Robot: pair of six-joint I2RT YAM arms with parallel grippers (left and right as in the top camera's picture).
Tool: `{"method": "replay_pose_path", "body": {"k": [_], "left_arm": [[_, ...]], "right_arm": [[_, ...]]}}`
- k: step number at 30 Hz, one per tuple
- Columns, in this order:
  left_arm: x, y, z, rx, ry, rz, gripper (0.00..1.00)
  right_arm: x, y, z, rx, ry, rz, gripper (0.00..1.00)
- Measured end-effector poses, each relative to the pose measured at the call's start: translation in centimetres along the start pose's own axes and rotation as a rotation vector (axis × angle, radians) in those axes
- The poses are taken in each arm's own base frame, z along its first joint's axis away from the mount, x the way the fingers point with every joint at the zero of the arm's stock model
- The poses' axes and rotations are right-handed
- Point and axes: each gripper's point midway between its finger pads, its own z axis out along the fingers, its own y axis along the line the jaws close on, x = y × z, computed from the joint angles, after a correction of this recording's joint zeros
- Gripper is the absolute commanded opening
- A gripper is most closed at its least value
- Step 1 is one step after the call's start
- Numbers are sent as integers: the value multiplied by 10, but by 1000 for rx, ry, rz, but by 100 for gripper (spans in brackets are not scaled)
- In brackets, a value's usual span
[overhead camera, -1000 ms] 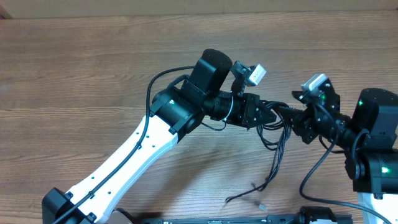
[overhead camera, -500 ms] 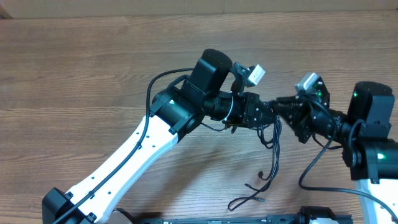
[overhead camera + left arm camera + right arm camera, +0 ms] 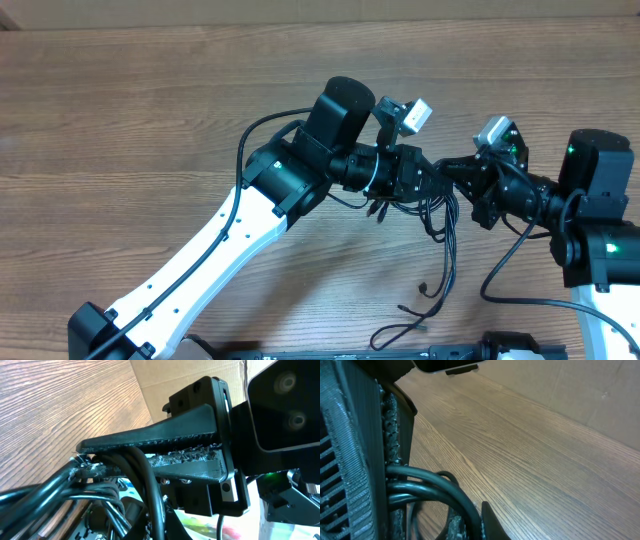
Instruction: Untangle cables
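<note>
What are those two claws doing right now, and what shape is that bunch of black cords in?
cables: tangled bunch lifted at the top, loose ends lying on the table.
left gripper: shut on the cables.
right gripper: shut on the cables.

Robotics laboratory setup. Two black-and-white jointed arms, left [image 3: 215, 250] and right [image 3: 600, 225], are reaching over a wood-grain desk [image 3: 120, 120], each carrying a small camera [image 3: 412, 117] above the desk's middle. Plain brown cardboard [image 3: 580, 390] is standing along the desk's far edge, and green indicator lights [image 3: 612, 249] are glowing on the right arm.
</note>
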Motion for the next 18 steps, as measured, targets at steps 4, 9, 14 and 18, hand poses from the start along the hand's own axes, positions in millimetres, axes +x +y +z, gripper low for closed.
{"method": "replay_pose_path", "body": {"k": [4, 9, 14, 18], "left_arm": [[2, -1, 1, 4, 8, 4, 100], [-1, 0, -5, 16, 9, 82, 100], [-29, 19, -40, 6, -64, 84, 100], [-46, 48, -73, -60, -133, 9, 100]], "right_arm": [[-1, 1, 0, -5, -4, 0, 4], [3, 3, 0, -12, 10, 23, 4], [5, 4, 0, -17, 17, 35, 4], [4, 6, 0, -25, 11, 34, 4]]}}
